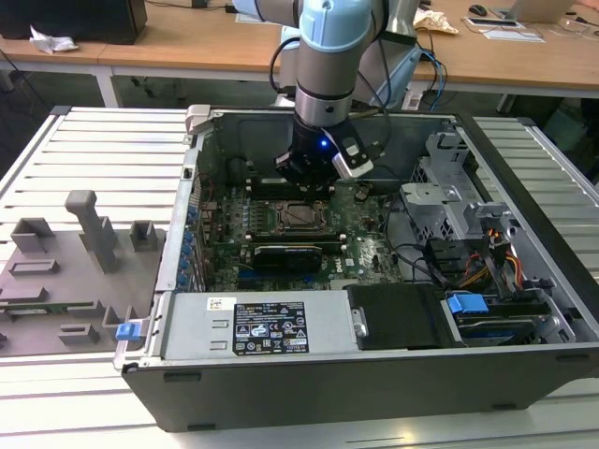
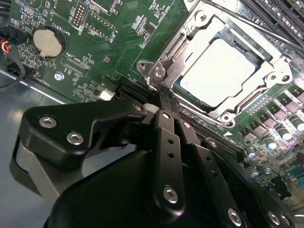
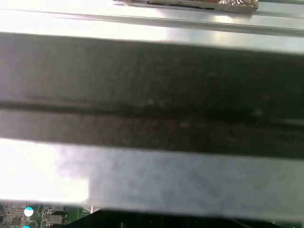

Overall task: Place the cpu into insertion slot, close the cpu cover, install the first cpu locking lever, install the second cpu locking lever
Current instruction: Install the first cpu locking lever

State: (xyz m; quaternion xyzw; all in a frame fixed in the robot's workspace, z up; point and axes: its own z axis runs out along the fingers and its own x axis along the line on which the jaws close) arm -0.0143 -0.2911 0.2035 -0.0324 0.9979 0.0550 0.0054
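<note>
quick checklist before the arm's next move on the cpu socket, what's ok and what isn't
1. cpu seated flat in the socket: ok.
2. cpu cover closed down over the cpu's edges: ok.
3. Locking levers latched: cannot tell.
4. gripper empty, tips close beside the socket's corner: ok.
5. Tips touching the lever or cover: cannot tell.
6. Cables lie apart from the socket in the exterior view: ok.

One open computer case (image 1: 374, 374) sits on the worktop (image 1: 103, 150). Inside lies one green motherboard (image 1: 360, 253) carrying one cpu (image 2: 216, 71) under one cpu cover (image 2: 202, 21). One coin battery (image 2: 48, 41) is on the board. One grey fixture tray (image 1: 56, 281) lies beside the case.
</note>
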